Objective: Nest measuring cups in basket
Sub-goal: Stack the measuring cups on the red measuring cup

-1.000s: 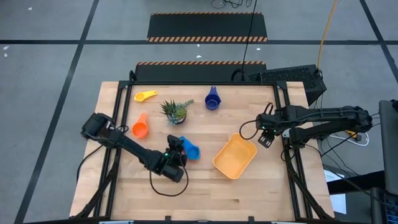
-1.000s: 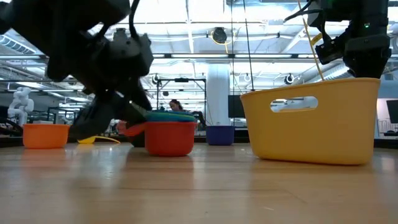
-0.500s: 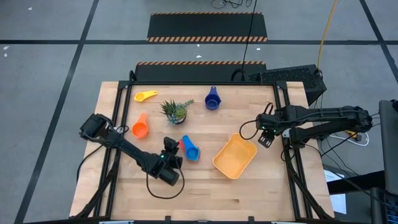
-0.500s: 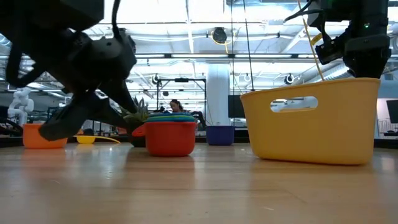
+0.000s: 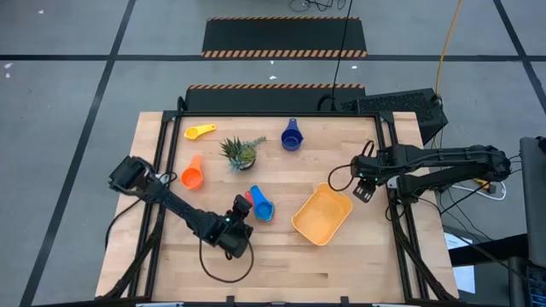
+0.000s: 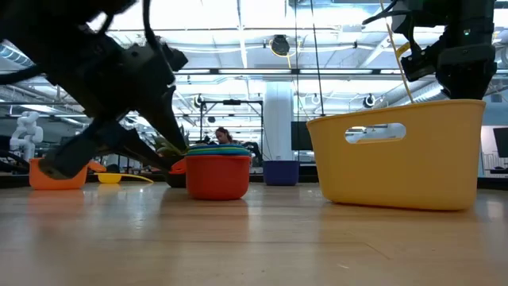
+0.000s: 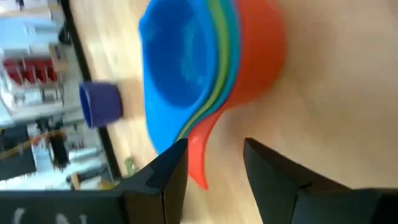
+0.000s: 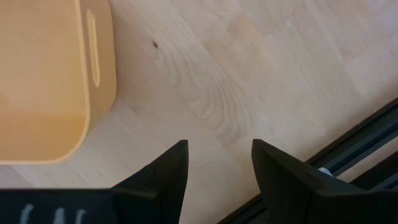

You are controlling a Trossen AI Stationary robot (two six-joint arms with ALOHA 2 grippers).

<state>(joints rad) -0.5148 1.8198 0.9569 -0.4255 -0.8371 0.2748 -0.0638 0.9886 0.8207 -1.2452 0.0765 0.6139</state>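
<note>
Blue-green-red cup stack (image 7: 205,74) — left gripper (image 7: 214,165) fingers apart at red handle.

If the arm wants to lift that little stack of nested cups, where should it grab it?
Probably by the handles. The stack of cups sits upright on the table, its round sides wide and slippery, while the flat red handle sticks out sideways toward the left tool. That tool is open, with the handle's tip lying between its fingers, so coming in low from the handle side and pinching it looks best.

A stack of cups (image 5: 261,206) is set mid-bench, left of the basket (image 5: 322,213); a plant (image 5: 241,152) stands behind it.
</note>
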